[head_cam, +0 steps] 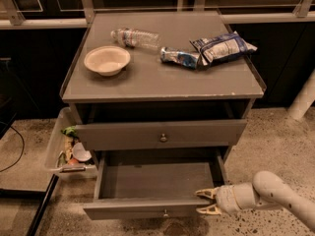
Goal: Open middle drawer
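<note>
The middle drawer (147,208) is a grey flat front with a small round knob (166,213). It stands pulled well out below the top drawer front (162,134), and its empty inside shows. My gripper (205,202) is at the right end of that drawer front, closed on its edge. One tan fingertip (204,193) is above the front's top edge and the other is lower, beside its end. The lowest drawer is hidden under the open one.
On the cabinet top (162,80) lie a white bowl (107,60), a plastic bottle (135,36), a drink can and a snack bag (222,47). A clear bin of rubbish (66,149) hangs at the cabinet's left. A white post (302,100) stands at the right.
</note>
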Available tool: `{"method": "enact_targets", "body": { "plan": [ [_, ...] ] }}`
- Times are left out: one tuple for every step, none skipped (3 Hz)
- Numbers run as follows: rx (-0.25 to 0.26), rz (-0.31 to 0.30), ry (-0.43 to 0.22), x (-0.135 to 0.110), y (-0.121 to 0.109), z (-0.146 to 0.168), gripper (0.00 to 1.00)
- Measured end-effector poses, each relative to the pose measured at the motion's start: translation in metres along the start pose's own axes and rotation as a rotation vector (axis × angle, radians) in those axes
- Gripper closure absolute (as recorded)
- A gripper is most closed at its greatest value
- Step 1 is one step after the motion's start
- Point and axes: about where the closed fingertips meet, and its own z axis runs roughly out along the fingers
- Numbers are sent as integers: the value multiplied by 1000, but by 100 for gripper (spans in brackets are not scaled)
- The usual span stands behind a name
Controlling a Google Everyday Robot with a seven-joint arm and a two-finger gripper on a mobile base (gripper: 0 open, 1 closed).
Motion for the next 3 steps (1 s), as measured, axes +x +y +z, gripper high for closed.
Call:
{"method": "enact_targets", "body": {
  "plan": [
    [2,-4,0,-2,2,-1,100],
    [2,-4,0,-2,2,-1,82],
    [2,-4,0,-2,2,-1,59]
  ]
}}
